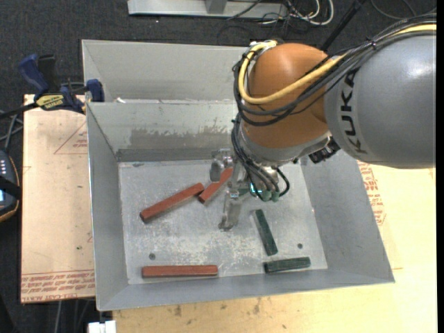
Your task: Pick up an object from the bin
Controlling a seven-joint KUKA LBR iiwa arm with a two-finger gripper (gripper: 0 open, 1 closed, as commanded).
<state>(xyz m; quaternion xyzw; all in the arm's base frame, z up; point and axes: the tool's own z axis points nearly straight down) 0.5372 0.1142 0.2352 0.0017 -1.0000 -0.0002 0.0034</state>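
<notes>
The short red-brown bar (210, 190) lies near the middle of the bin floor, its long axis running from lower left to upper right, where its far end slips under the robot's wrist. We see the gripper (228, 215) low over bare floor just right of and below that bar, and cannot tell whether it stands wide or narrow. Farther right lies a dark green bar (264, 232), also near, so we judge the pick turns on a short shift up-left, closing across the red-brown bar's width.
</notes>
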